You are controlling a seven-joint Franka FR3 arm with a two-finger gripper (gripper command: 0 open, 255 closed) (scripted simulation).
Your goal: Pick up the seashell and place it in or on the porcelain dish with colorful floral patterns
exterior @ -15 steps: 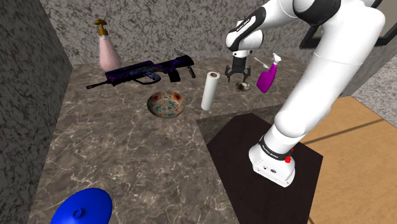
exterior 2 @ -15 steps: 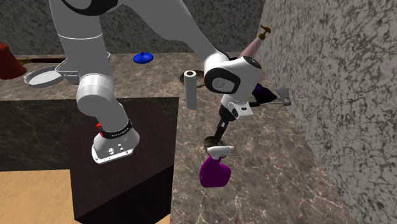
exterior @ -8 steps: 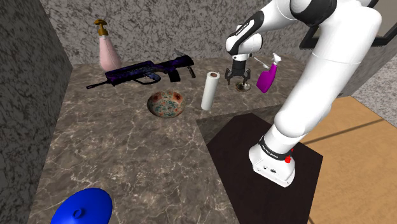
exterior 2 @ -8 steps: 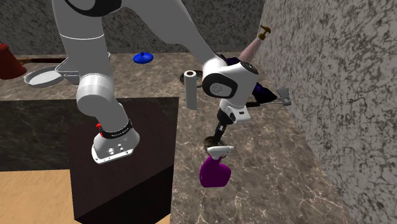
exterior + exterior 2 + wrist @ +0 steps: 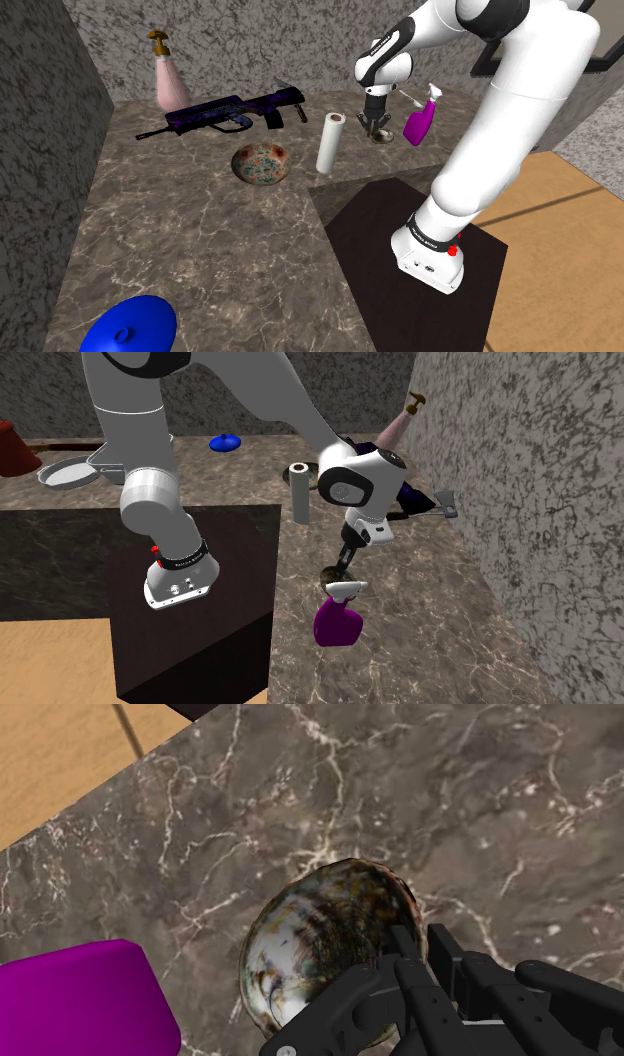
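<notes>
Currently gripper (image 5: 412, 956) is pinching the rim of seashell (image 5: 310, 939) — fingers clamping tight, shell sitting on marble counter (image 5: 480, 804) beside purple bottle (image 5: 80, 1004).

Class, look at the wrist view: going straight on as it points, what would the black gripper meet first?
The seashell: the gripper seems shut on its rim, with the marbled counter directly behind it.

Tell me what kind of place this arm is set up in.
Probably a kitchen or utility counter in a house. A marbled stone countertop fits into a corner of rough walls. A paper towel roll and a purple spray bottle stand on it, and there is wooden floor beside it.
</notes>
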